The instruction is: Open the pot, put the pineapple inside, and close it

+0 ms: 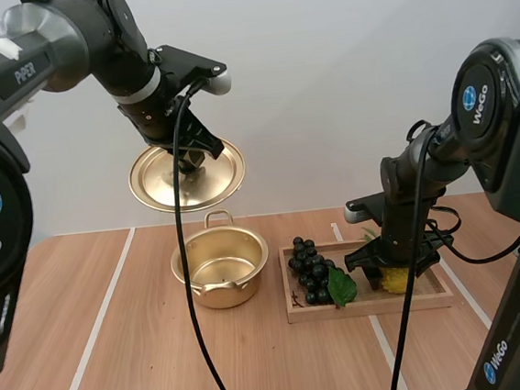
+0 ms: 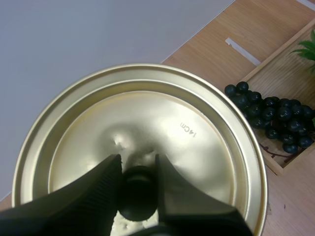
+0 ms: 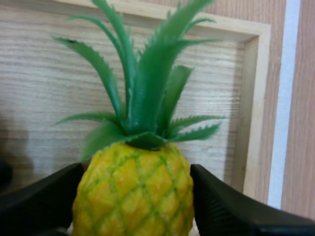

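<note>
My left gripper [image 1: 203,156] holds the gold lid [image 1: 187,176] tilted in the air above the pot, its fingers [image 2: 106,179] shut on the black knob [image 2: 138,194]. The gold pot [image 1: 219,265] stands uncovered on the table with nothing inside. A yellow pineapple [image 3: 135,194] with green leaves lies at the right end of the wooden tray [image 1: 436,300]. My right gripper [image 1: 395,272] is down over it, a finger [image 3: 224,206] on each side of the fruit. The pineapple [image 1: 397,281] still rests on the tray floor.
A bunch of dark grapes [image 1: 312,271] with a green leaf fills the tray's left half, between the pot and the pineapple. White tape lines [image 1: 101,316] run across the wooden table. The grapes [image 2: 275,115] lie to the right of the raised lid.
</note>
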